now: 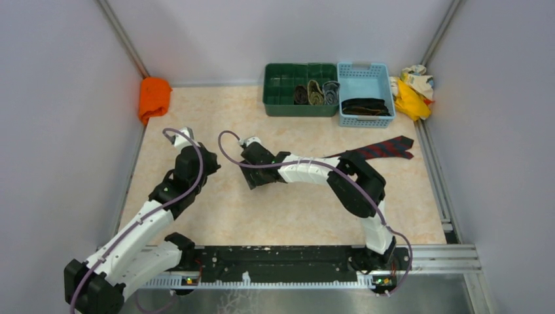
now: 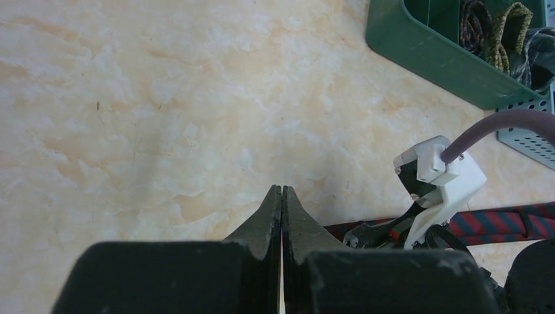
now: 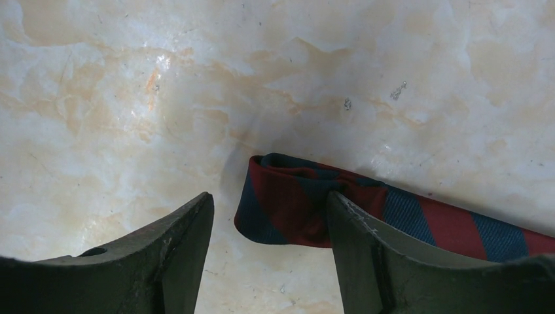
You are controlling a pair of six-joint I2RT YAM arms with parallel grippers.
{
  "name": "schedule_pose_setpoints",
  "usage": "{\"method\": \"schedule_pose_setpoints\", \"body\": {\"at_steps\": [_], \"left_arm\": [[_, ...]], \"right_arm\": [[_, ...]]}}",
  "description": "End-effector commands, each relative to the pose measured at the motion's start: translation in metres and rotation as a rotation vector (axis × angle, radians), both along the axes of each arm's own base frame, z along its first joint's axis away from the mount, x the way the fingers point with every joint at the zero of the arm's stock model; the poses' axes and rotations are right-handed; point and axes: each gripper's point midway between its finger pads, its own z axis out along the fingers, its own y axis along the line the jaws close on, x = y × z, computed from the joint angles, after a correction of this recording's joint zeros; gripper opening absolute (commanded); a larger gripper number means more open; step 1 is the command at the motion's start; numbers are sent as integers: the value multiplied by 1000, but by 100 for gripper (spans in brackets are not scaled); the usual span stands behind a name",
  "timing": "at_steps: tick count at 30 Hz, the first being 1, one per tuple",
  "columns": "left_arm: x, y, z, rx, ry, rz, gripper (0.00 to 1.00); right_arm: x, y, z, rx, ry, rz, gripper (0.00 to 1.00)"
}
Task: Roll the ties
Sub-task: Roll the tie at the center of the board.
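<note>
Right tool [image 3: 269,196]: the jaws are standing well apart and gripping nothing. The folded-over end of the red-and-navy tie [image 3: 288,203] is lying on the worktop [image 3: 131,98] between the two fingers. It is touching the inner face of one finger [image 3: 353,235] and sitting clear of the other.

Top view: this tie [image 1: 386,149] is lying in front of the green bin [image 1: 281,108], on the side nearer the arm bases. It is passing under the right arm, and its wide pointed end is pointing out past the bin's right corner.

Left tool [image 2: 282,190]: the fingers are pressing together with nothing between them. It is sitting over bare worktop in front of the bin and to its left.

Three rolled ties [image 1: 317,93] are sitting in the right-hand compartments of the bin. A blue basket [image 1: 366,120] is standing against the bin's right side, with dark ties [image 1: 364,106] lying in it. Yellow-and-cream rags [image 1: 413,88] are lying further right of the bin, beyond the basket. An orange cloth [image 1: 154,97] is lying well to the bin's left, by the wall.
</note>
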Motion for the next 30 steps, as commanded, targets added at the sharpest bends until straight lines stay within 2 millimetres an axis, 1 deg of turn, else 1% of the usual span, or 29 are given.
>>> {"method": "schedule_pose_setpoints", "body": {"at_steps": [1,3,6,8,12,14,16,18,20,22,26,30], "left_arm": [[-1,1,0,0,-16,-10,0],[-2,1,1,-4,-21,-11,0],[-2,1,2,-8,-24,-5,0],[-2,4,-1,-8,-20,13,0],[-4,8,-4,-2,-11,32,0],[-5,10,-4,-6,-16,40,0],[-6,11,-3,-8,-22,44,0],[-7,13,-2,-11,-30,47,0],[-8,14,1,-19,-38,52,0],[-9,15,2,-25,-47,56,0],[-10,14,2,-33,-55,52,0],[-8,10,-3,-33,-43,34,0]], "right_arm": [[4,4,-5,-15,-4,-29,63],[4,1,-10,-34,1,-42,62],[4,-5,-16,-57,6,-65,57],[4,-8,-23,-79,12,-80,44],[5,-8,-31,-95,26,-96,35],[7,-6,-30,-85,20,-102,31],[10,-3,-24,-65,6,-108,28],[12,4,-13,-13,-15,-100,24],[12,15,3,67,-26,-75,21],[6,30,21,163,-11,-25,20],[-2,50,53,317,26,42,16],[-11,53,65,441,114,62,16]]}}
